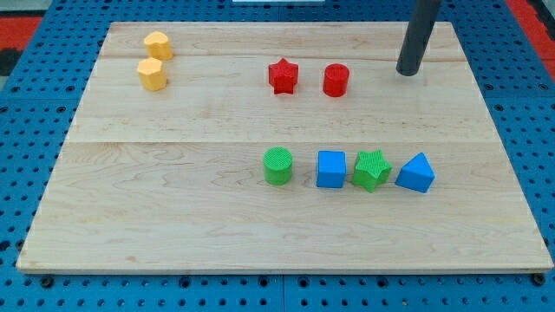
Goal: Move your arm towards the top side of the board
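My tip (408,73) touches the wooden board (173,208) near the view's top right. It stands to the right of the red cylinder (336,80) and apart from it. A red star (283,75) lies left of that cylinder. Two yellow blocks (158,45) (152,74) sit at the top left, one just below the other. Across the middle right runs a row: green cylinder (277,166), blue cube (330,169), green star (372,170), blue triangular block (416,173). The tip touches no block.
The board's top edge (277,23) is a short way above the tip. A blue pegboard surface (35,113) surrounds the board on all sides.
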`<control>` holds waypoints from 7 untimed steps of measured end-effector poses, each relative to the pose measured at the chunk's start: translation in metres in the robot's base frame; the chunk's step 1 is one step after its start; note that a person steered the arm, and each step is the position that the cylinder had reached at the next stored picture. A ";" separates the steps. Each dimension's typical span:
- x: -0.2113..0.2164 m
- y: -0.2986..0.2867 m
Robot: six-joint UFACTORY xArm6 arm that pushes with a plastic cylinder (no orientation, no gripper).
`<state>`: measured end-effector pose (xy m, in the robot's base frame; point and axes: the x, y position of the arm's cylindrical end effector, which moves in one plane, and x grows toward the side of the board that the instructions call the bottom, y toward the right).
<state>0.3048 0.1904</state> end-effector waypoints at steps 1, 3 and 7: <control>-0.001 0.000; -0.005 0.000; -0.024 0.000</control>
